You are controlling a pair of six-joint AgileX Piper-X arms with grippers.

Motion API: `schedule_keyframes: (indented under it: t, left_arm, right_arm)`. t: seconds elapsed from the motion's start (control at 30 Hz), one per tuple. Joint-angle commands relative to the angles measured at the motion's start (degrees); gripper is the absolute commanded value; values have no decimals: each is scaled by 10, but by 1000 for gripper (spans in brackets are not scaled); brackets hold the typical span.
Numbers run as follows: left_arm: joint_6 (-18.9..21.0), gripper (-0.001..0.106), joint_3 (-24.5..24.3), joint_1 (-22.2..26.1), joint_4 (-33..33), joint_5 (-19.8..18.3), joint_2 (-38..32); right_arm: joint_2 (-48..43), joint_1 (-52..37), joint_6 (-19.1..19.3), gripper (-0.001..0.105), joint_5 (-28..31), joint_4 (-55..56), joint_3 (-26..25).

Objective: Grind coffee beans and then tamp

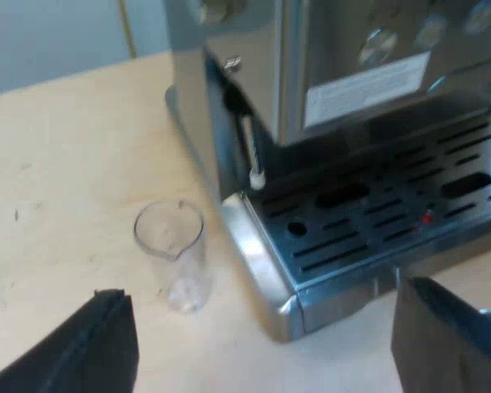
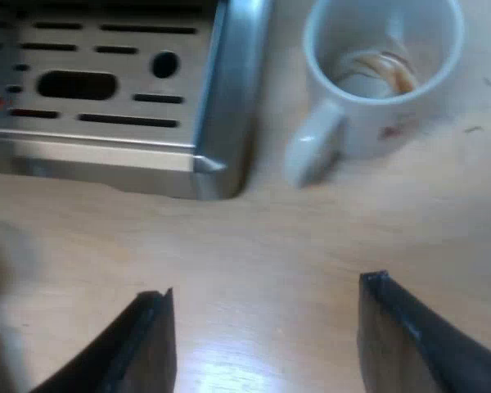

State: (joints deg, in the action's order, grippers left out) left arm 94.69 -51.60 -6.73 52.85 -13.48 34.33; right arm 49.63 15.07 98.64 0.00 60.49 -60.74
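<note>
A coffee-making corner: a steel espresso machine (image 1: pixel 352 90), measuring glass (image 1: pixel 172 246) and stained mug (image 2: pixel 368 131) on a pale wooden table (image 1: pixel 57 164); room type unclear.

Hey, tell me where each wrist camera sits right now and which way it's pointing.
Left wrist view: rides my left arm, angled down and forward at the measuring glass standing on the table near a corner of the espresso machine; the left gripper shows, fingers open.
Right wrist view: rides my right arm, looking steeply down at the table, a drip tray corner and a stained mug beside it; the right gripper shows, fingers open.
Shared: the slotted drip tray with its red dot, and the table.
</note>
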Motion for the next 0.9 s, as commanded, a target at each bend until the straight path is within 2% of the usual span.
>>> schedule_keyframes:
  t: [0.03,0.2,0.37,0.67,0.9]
  left_arm:
    - [-1,66,-4,6,19,12,-2]
    - [-2,66,-4,22,70,20,-5]
    - [-2,66,-4,36,101,51,-31]
    - [-2,66,-4,67,117,52,-157]
    - [-2,66,-3,67,177,46,-264]
  right_arm:
    - [-3,-49,41,52,-11,21,-6]
    - [-28,-123,86,52,-60,43,-6]
    - [-71,-179,133,52,-63,46,-6]
    - [-189,-194,143,52,-66,49,-6]
    - [-280,-194,143,52,-81,49,7]
